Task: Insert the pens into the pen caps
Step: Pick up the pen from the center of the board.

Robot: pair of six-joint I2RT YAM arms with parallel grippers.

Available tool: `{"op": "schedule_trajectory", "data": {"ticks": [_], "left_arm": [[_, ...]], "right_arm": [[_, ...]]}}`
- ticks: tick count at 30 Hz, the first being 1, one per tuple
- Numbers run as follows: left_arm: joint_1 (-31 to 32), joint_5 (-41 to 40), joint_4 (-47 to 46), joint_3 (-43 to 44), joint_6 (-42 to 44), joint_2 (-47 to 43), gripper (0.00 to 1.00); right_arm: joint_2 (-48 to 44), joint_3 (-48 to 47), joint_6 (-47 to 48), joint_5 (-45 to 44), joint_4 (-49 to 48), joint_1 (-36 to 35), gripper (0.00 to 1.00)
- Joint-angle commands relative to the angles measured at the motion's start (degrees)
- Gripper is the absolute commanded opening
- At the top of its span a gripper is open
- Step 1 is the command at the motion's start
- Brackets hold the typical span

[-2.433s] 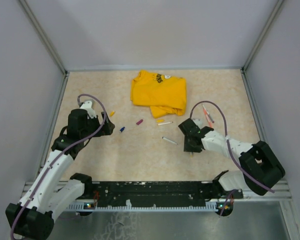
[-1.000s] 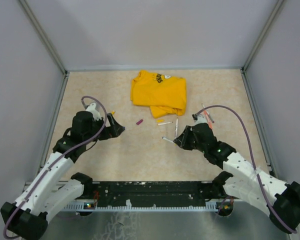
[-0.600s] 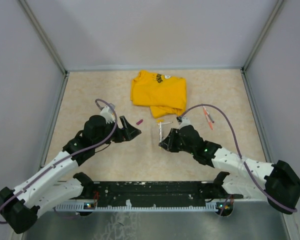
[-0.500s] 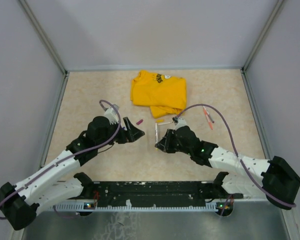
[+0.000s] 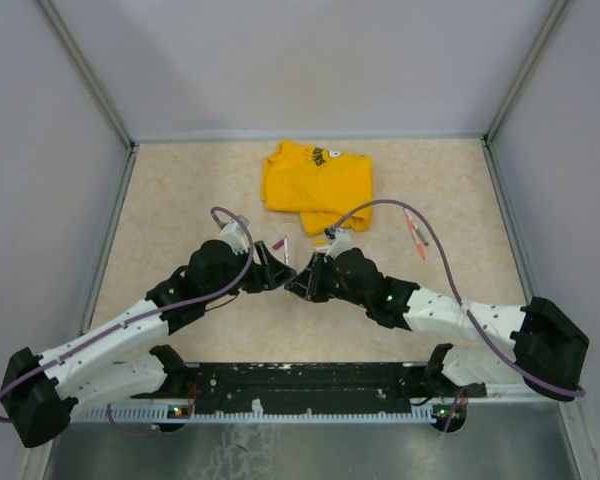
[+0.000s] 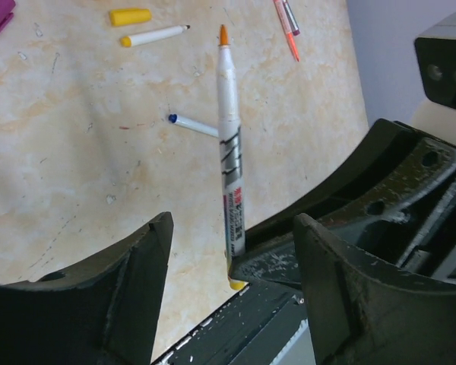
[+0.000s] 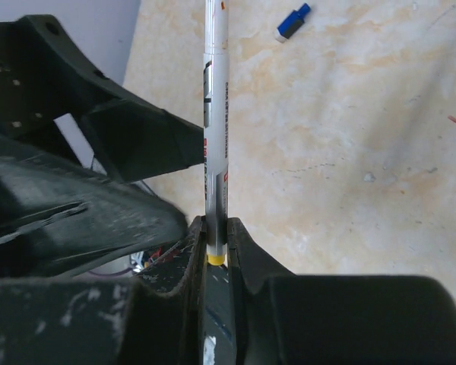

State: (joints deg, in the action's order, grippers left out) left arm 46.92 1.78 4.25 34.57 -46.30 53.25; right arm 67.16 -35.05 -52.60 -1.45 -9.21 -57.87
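Left arm [image 5: 130,325] and right arm [image 5: 450,310] stretch inward. The right end effector [image 7: 215,228] pinches the pen [image 7: 215,114], tip toward 12 o'clock, between the spread left end effector [image 6: 232,224].

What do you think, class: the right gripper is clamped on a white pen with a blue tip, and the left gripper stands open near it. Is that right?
Not quite. The pen has an orange tip, not a blue one, as the left wrist view shows. The rest holds: the right gripper is clamped on that white pen, and the left gripper stands open near it.
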Motion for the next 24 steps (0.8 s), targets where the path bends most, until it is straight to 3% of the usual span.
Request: {"op": "schedule_trajectory", "data": {"ticks": [1,24], "left_arm": [[0.5,-1.6,-2.4,-1.2,-1.1,-0.2,0.69],[1.0,0.3,-5.9,-1.6,-0.1,0.1,0.32]], "right_arm": [[-0.1,-3.5,0.5,-1.2,-4.1,-1.3,0.00],[0.4,-2.8,1.1,-0.7,-8.6,-1.4,0.00]]}}
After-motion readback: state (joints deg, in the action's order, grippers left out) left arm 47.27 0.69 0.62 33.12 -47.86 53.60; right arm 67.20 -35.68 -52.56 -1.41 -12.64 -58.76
